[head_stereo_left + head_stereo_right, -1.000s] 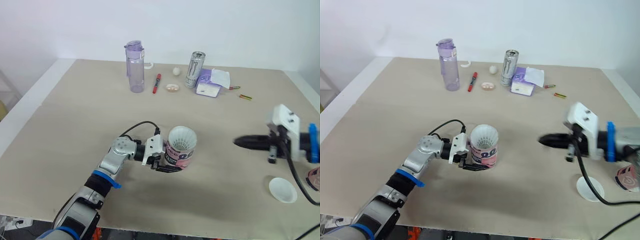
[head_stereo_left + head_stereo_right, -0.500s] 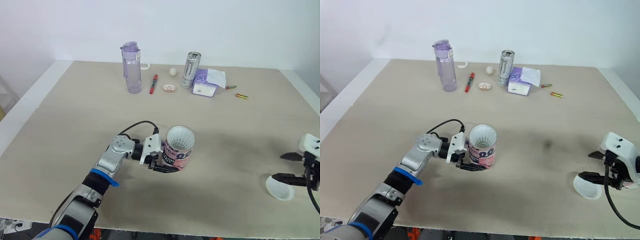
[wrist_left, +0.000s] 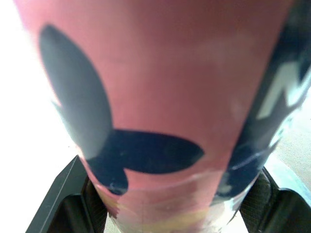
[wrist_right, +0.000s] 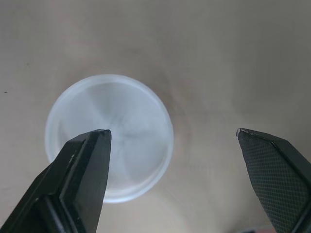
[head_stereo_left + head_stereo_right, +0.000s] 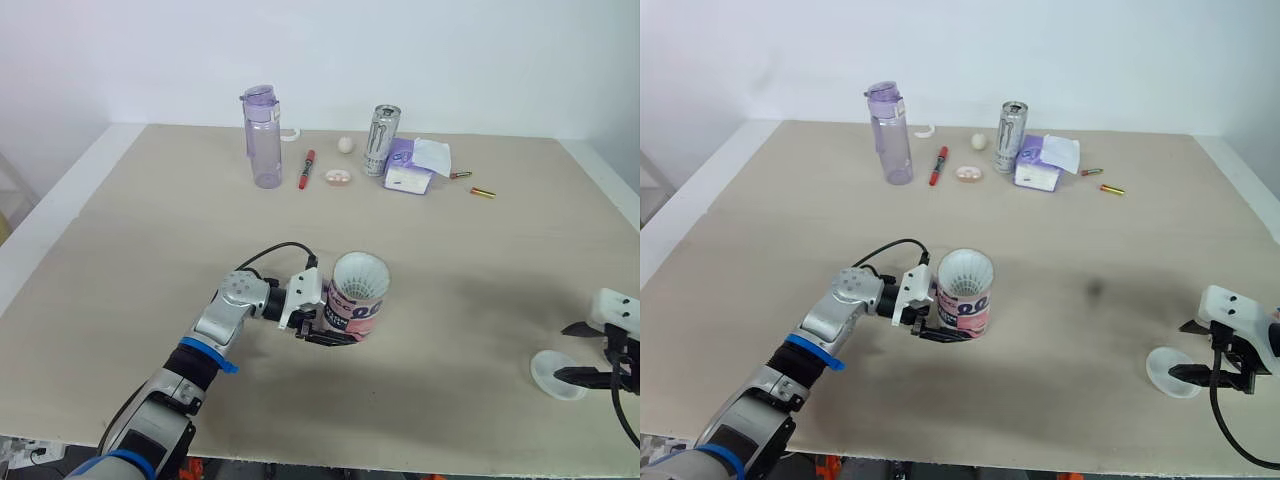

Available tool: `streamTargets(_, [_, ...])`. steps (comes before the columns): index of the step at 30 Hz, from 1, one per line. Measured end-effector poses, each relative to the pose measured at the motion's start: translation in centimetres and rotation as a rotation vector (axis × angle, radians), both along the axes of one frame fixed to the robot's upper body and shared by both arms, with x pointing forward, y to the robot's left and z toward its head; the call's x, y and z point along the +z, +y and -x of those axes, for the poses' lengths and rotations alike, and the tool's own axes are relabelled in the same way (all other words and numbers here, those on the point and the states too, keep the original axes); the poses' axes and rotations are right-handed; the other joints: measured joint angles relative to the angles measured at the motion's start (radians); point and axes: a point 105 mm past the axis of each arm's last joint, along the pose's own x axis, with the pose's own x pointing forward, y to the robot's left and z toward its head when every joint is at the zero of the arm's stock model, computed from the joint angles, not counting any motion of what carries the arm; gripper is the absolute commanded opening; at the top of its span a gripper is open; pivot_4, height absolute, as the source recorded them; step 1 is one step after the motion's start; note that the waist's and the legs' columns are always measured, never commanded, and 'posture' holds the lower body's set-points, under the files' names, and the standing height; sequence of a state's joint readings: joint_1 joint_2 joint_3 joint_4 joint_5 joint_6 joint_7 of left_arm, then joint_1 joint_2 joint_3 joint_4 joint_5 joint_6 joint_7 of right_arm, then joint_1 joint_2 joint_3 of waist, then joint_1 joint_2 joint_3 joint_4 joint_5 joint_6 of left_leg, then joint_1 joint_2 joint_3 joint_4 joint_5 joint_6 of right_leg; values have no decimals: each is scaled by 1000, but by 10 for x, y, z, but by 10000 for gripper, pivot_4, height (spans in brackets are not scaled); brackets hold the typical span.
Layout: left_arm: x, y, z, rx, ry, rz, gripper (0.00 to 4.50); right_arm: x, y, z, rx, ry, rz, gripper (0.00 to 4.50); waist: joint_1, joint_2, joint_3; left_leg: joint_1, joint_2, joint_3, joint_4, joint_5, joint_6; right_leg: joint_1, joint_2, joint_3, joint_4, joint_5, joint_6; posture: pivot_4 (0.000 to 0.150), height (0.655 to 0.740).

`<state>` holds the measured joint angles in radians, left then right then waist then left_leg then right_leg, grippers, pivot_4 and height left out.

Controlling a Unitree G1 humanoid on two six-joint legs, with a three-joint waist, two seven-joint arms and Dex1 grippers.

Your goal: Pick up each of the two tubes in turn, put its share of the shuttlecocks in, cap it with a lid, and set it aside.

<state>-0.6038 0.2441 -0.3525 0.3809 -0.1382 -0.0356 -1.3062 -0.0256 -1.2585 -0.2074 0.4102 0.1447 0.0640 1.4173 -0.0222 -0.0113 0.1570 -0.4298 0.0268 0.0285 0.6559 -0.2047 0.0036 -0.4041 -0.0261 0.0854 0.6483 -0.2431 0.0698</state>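
**Operator:** Where is the tube, and what is my left arm doing?

**Observer:** Your left end effector point(image 5: 333, 330) is closed around the lower part of the pink tube point(image 5: 357, 303), near the middle of the counter point(image 5: 150, 250). In the left wrist view the black fingers point(image 3: 60, 196) press on both sides of the tube. It stands almost upright with its open mouth upward. White shuttlecock feathers point(image 5: 360, 275) fill the mouth, but I cannot count how many shuttlecocks are inside. I also cannot tell if the bottom of the tube touches the counter.

**Operator:** And my right side?

**Observer:** Your right end effector point(image 5: 1176, 350) is low over the near right part of the counter, with its jaws spread wide and nothing between them. The round white lid point(image 4: 116, 145) lies flat on the counter below it. In the right wrist view one finger point(image 4: 80, 170) is above the lid and the other is well to the side, over bare counter, so the lid is not centred between them. I cannot tell if the finger touches the lid.

**Operator:** What else is on the counter?

**Observer:** Along the far edge you have a purple water bottle point(image 5: 264, 136), a red marker point(image 5: 307, 168), a small white ball point(image 5: 346, 144), a tall drink can point(image 5: 379, 140) and a purple tissue pack point(image 5: 415, 165). All of them are well apart from both end effectors.
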Motion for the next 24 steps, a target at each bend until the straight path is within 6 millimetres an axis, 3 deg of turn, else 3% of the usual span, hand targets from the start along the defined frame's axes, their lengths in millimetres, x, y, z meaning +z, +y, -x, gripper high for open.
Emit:
streamTargets(5, [0, 0, 0, 1, -1, 0, 30636, -6, 0, 0, 21, 24, 12, 23001, 0, 0, 0, 0, 0, 0, 0, 0, 0, 0, 0, 0, 0, 0, 0, 1500, 7400])
streamTargets(7, [0, 0, 0, 2, -1, 0, 30636, -6, 1, 0, 32, 22, 13, 14577, 0, 0, 0, 0, 0, 0, 0, 0, 0, 0, 0, 0, 0, 0, 0, 1500, 7400])
streamTargets(8, [0, 0, 0, 3, -1, 0, 30636, -6, 2, -1, 37, 22, 15, 8327, 0, 0, 0, 0, 0, 0, 0, 0, 0, 0, 0, 0, 0, 0, 0, 1500, 7400])
streamTargets(11, [0, 0, 0, 4, -1, 0, 30636, -6, 2, -1, 43, 19, 17, 1268, 0, 0, 0, 1, 0, 0, 0, 0, 0, 0, 0, 1, 0, 0, 0, 1500, 7400])
streamTargets(19, [0, 0, -1, 8, -3, -1, 30636, -5, 9, -3, 97, -4, 30, 1268, 0, 0, 0, 2, 0, 0, 0, 0, 0, 2, 0, 1, 0, 0, 0, 1500, 7400])
streamTargets(24, [-1, 0, -1, 10, -3, -2, 30636, 3, 34, -9, 211, -49, 20, 1268, 0, 1, 0, 2, 0, 0, 0, 0, 0, 2, 0, 1, 1, 0, 0, 1500, 7400])
